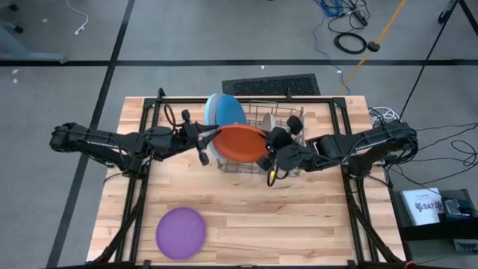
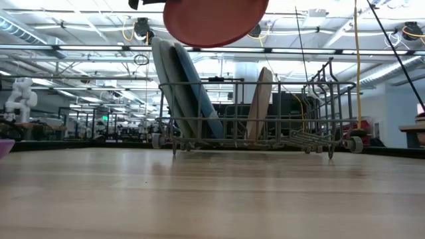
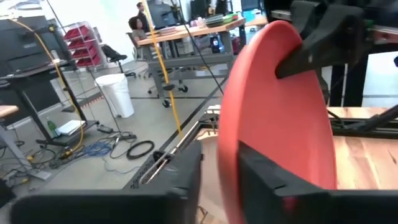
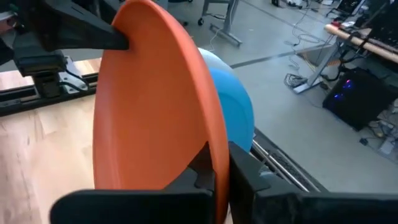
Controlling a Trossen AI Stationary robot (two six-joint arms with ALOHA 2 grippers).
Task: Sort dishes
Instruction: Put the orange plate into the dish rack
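Observation:
An orange plate [image 1: 240, 142] hangs tilted above the grey wire dish rack [image 1: 300, 163], between my two grippers. My right gripper [image 4: 221, 171] is shut on the plate's right rim. My left gripper [image 3: 217, 180] is open at the opposite rim, one finger on each side, with a clear gap on one side. Light blue and darker blue plates [image 2: 182, 86] stand on edge in the rack's left end, and an off-white plate [image 2: 260, 103] stands on edge near its middle. A purple plate [image 1: 181, 232] lies flat on the table at the near left. My right gripper pinches the orange plate's rim [image 4: 214, 146] between its two fingers, one finger on each face. It comes from the table's right, slanting down. The plate is lifted clear above the rack and tilted. My left gripper stands around the opposite rim [image 3: 227, 186]; I cannot tell whether it touches the plate.
The rack [image 2: 319, 113] stands at the table's far middle, its right half holding only wire prongs. Bare wood lies across the near middle and near right of the table [image 1: 299, 224]. Black frame rails [image 1: 134, 202] run along both table sides.

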